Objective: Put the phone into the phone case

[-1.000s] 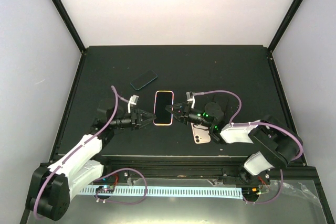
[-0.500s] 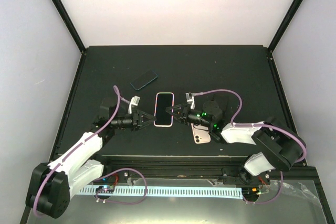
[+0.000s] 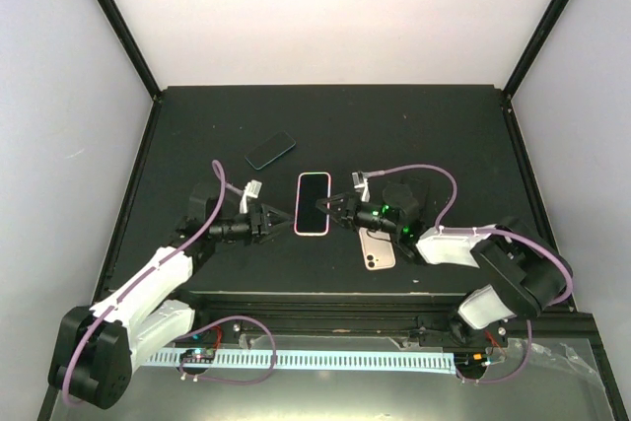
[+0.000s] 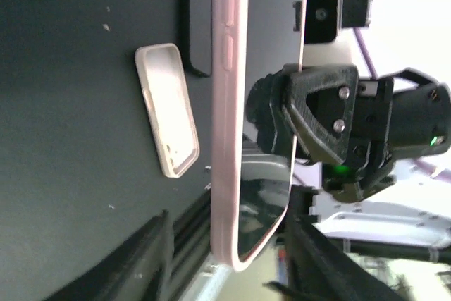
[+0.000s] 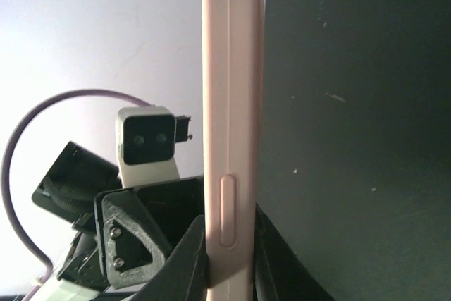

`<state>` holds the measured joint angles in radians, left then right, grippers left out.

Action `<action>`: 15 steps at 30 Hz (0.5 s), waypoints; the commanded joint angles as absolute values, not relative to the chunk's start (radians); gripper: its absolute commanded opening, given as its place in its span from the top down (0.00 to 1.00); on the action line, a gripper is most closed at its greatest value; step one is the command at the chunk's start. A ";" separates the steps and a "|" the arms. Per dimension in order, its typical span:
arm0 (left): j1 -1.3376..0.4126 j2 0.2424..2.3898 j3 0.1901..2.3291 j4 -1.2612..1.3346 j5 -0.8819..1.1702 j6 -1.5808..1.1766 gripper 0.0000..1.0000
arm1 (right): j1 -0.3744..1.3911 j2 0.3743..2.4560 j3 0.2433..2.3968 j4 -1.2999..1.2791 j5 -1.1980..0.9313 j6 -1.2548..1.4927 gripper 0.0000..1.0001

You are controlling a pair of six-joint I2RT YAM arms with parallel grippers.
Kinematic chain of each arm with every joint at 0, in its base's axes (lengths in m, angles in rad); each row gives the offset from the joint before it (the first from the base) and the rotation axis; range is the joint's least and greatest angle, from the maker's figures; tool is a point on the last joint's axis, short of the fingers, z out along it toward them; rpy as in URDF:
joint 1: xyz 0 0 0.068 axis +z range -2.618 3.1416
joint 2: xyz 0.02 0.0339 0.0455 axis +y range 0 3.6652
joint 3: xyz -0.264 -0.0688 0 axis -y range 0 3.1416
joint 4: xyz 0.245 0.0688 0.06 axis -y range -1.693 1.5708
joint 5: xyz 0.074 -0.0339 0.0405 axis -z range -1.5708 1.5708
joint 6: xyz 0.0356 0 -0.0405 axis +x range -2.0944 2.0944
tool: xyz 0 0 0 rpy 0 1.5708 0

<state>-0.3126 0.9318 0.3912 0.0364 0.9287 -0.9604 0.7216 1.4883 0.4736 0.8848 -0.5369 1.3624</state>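
Here we are at the middle of the counter (image 3: 197, 125): the phone (image 3: 314, 204) lies flat, screen up, seated inside the pink case (image 5: 229, 139), between the two arms. The right fingers (image 5: 190, 252) are clamped on its right long edge, one on each face of the case. On the other side, the left fingers (image 4: 148, 259) stand apart, straddling the phone's left edge with a gap showing on both sides. Whether the phone rests on the counter or hangs just above it, I can't tell. Just beside it on the near right, partly under the right arm, lies a cream case (image 3: 373, 255). A dark phone (image 3: 270, 150) sits apart at the far left.
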 commanded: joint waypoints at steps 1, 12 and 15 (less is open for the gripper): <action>-0.308 0.937 0.437 -0.052 0.856 -0.907 0.42 | 0.667 1.501 0.512 0.887 -0.577 1.295 0.89; -0.307 0.927 0.535 -0.298 0.718 -0.747 0.01 | 0.461 1.520 0.685 0.373 -0.587 0.890 0.88; -0.306 0.934 0.533 -0.304 0.710 -0.737 0.01 | 0.421 1.556 0.742 0.271 -0.561 0.813 0.88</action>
